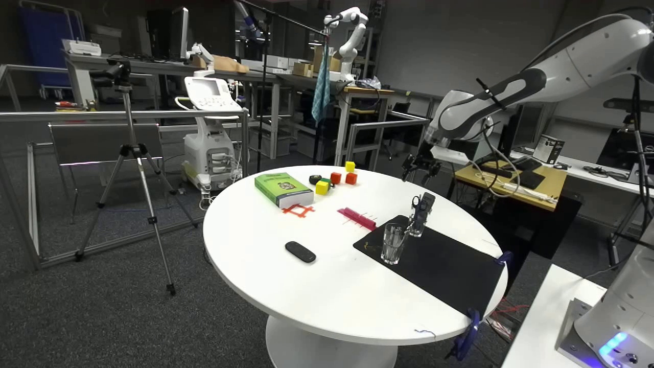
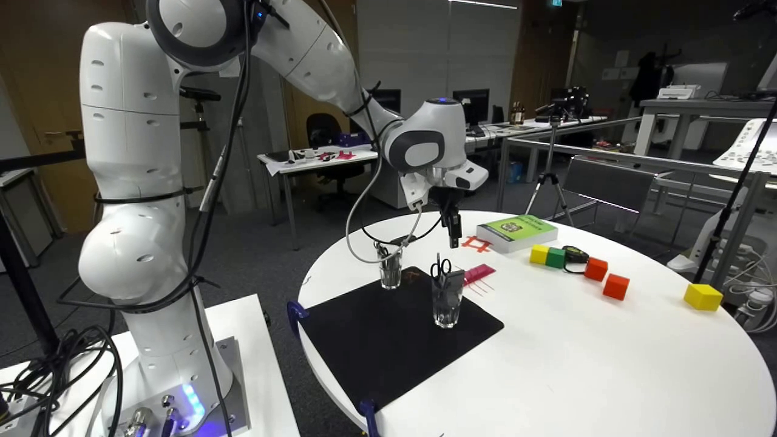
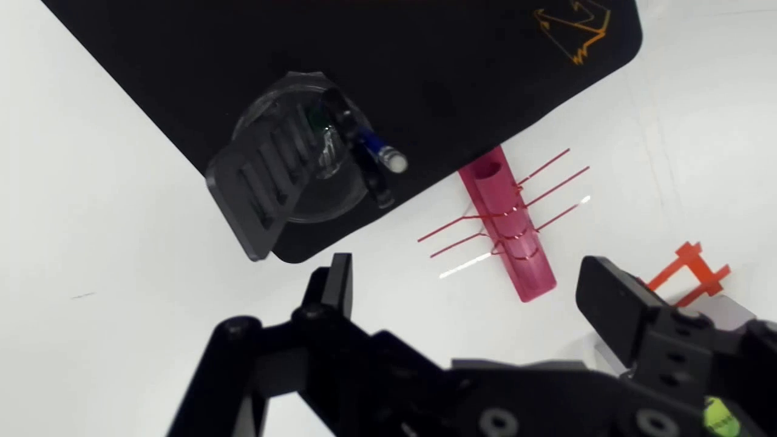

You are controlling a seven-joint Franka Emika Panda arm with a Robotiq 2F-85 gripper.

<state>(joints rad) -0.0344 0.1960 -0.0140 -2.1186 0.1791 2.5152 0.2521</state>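
The claw (image 3: 464, 271) hangs wide above the bench (image 2: 576, 352). Nearby, a glass tumbler (image 2: 447, 312) holding scissors (image 2: 441, 272) stands on a black mat (image 2: 388, 349) reaching the bench's edge.

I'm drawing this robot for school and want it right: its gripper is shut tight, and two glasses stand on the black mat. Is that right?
Almost! The gripper isn't shut: the wrist view shows its jaws standing wide apart, holding nothing. The rest is right: two glasses stand on the black mat.
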